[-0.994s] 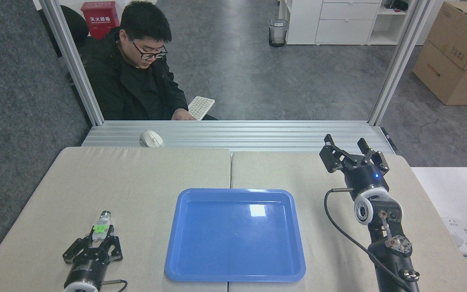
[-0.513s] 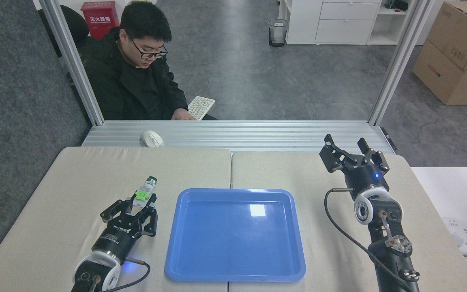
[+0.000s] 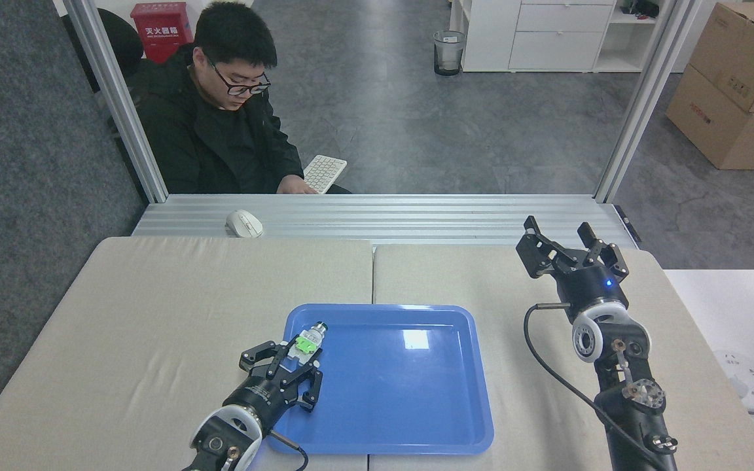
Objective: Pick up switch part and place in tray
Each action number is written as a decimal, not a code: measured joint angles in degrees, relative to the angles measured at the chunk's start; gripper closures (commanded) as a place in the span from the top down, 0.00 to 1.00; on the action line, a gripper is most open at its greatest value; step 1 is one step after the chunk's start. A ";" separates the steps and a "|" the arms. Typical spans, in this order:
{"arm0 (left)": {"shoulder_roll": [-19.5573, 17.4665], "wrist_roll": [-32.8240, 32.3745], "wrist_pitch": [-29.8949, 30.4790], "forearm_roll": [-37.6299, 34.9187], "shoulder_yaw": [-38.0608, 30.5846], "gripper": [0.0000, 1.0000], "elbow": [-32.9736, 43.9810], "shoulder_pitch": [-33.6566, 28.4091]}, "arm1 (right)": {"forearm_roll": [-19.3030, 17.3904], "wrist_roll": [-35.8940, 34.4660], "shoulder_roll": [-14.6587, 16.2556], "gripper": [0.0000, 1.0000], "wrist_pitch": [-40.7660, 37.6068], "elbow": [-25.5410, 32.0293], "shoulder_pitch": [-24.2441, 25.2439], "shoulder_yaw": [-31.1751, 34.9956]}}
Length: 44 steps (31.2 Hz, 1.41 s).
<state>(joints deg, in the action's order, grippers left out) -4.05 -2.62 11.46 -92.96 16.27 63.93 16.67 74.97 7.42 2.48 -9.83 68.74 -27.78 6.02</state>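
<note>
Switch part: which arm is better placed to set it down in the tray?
Left. The left gripper already grips the switch part over the tray's left edge; the right gripper is open, empty, beyond the tray.

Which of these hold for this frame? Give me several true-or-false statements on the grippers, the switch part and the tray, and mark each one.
1. The left gripper is shut on the switch part. True.
2. The switch part lies loose on the floor of the tray. False: it is held in the gripper over the tray's left edge.
3. The right gripper is open and holds nothing. True.
4. The white mouse sits inside the tray. False: it rests on the metal ledge beyond the table.
</note>
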 measured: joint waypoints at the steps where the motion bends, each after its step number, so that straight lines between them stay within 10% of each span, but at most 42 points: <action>1: 0.31 -0.31 -0.29 -0.41 0.36 0.00 -0.47 0.29 | 0.00 0.00 0.00 1.00 0.00 0.00 0.00 0.00; 4: 1.10 -0.81 -0.93 -1.22 1.23 0.23 -1.55 1.12 | 0.00 0.00 0.00 1.00 0.00 0.00 0.00 0.01; 7: 1.78 -0.91 -1.85 -1.62 1.99 0.80 -2.26 2.00 | 0.00 0.00 0.00 1.00 0.00 0.00 0.00 0.02; 9: 2.16 -0.91 -3.47 -1.73 2.41 0.94 -2.60 2.61 | 0.00 0.00 -0.01 1.00 0.00 0.00 0.00 0.02; 27: 3.53 5.72 -15.29 3.84 2.56 1.00 -3.18 6.08 | 0.00 0.00 -0.01 1.00 0.01 0.00 0.00 0.04; 44: -2.76 6.79 -17.19 17.70 -5.90 1.00 -4.05 15.85 | -0.04 0.00 -0.03 1.00 0.01 -0.01 0.00 0.05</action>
<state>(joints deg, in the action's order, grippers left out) -6.82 4.17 -5.72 -75.26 10.37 59.87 32.52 74.93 7.42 2.45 -9.82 68.73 -27.78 6.06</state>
